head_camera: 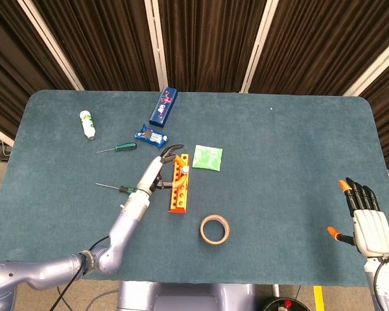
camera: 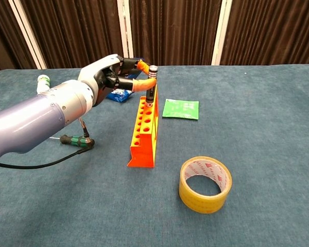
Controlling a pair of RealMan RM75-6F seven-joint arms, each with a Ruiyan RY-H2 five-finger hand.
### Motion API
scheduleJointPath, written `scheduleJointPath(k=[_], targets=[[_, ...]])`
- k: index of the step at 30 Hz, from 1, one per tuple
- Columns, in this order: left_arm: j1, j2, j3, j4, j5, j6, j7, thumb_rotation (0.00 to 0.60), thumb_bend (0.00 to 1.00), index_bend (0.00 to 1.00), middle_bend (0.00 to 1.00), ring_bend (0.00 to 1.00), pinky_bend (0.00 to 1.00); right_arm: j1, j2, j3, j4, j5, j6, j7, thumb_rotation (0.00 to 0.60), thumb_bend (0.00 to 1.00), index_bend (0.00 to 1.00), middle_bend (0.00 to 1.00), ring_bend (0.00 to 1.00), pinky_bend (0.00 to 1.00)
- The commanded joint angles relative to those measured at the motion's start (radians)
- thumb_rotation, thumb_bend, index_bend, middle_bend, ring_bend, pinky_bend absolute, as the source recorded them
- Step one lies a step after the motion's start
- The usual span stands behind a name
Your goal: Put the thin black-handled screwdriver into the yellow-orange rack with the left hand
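The yellow-orange rack (head_camera: 178, 191) (camera: 143, 134) lies lengthwise in the middle-left of the table. The thin black-handled screwdriver (head_camera: 184, 170) (camera: 151, 91) stands upright in a hole at the rack's far end, silver cap on top. My left hand (head_camera: 157, 170) (camera: 110, 77) is just left of it, with orange-tipped fingers pinching the upper handle. My right hand (head_camera: 365, 220) hangs off the table's near right corner, fingers spread and holding nothing.
A tape roll (head_camera: 215, 229) (camera: 205, 184) lies near the rack's front end. A green packet (head_camera: 207, 157) (camera: 181, 108) lies to its right. Two green-handled screwdrivers (head_camera: 122, 147) (camera: 76, 140), a blue packet (head_camera: 152, 136), a blue box (head_camera: 163, 106) and a white bottle (head_camera: 87, 124) lie to the left and behind.
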Motion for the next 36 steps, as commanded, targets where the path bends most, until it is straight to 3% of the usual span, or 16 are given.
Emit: scheduleJointPath(k=[1, 10, 13, 15, 17, 20, 22, 31, 36], targets=[[0.001, 0.000, 0.003, 0.002, -0.006, -0.004, 0.010, 0.600, 0.44, 0.72, 0.08, 0.00, 0.06, 0.002, 0.001, 0.002, -0.003, 0.001, -0.001, -0.001, 0.600, 0.00, 0.02, 0.00, 0.00, 0.00], [0.006, 0.014, 0.014, -0.009, -0.027, -0.016, 0.046, 0.600, 0.43, 0.71, 0.08, 0.00, 0.05, 0.007, 0.005, 0.007, -0.009, 0.006, -0.006, -0.006, 0.600, 0.00, 0.02, 0.00, 0.00, 0.00], [0.004, 0.027, 0.022, -0.018, -0.031, -0.029, 0.070, 0.600, 0.29, 0.65, 0.05, 0.00, 0.03, 0.000, 0.000, 0.000, -0.006, -0.001, 0.002, -0.006, 0.600, 0.00, 0.02, 0.00, 0.00, 0.00], [0.002, 0.034, 0.025, -0.024, -0.037, -0.035, 0.086, 0.600, 0.12, 0.50, 0.02, 0.00, 0.01, 0.000, -0.002, 0.000, -0.003, -0.003, 0.004, -0.004, 0.600, 0.00, 0.02, 0.00, 0.00, 0.00], [0.002, 0.042, 0.026, -0.034, -0.047, -0.042, 0.096, 0.600, 0.04, 0.31, 0.00, 0.00, 0.00, -0.001, -0.002, -0.001, 0.001, -0.004, 0.005, -0.002, 0.600, 0.00, 0.02, 0.00, 0.00, 0.00], [0.002, 0.056, 0.024, -0.052, -0.050, -0.042, 0.111, 0.600, 0.02, 0.11, 0.00, 0.00, 0.00, -0.002, -0.002, -0.002, 0.003, -0.008, 0.009, -0.003, 0.600, 0.00, 0.02, 0.00, 0.00, 0.00], [0.004, 0.067, 0.023, -0.066, -0.039, -0.032, 0.118, 0.600, 0.02, 0.07, 0.00, 0.00, 0.00, -0.002, -0.002, -0.002, 0.003, -0.008, 0.008, -0.002, 0.600, 0.00, 0.02, 0.00, 0.00, 0.00], [0.032, 0.152, -0.005, -0.194, 0.028, 0.057, 0.144, 0.600, 0.02, 0.05, 0.00, 0.00, 0.00, 0.003, 0.001, -0.001, 0.002, -0.015, 0.008, -0.006, 0.600, 0.00, 0.02, 0.00, 0.00, 0.00], [0.069, 0.245, -0.008, -0.299, 0.085, 0.135, 0.204, 0.600, 0.03, 0.05, 0.00, 0.00, 0.00, -0.001, -0.001, -0.006, 0.003, -0.021, 0.013, -0.013, 0.600, 0.00, 0.02, 0.00, 0.00, 0.00]])
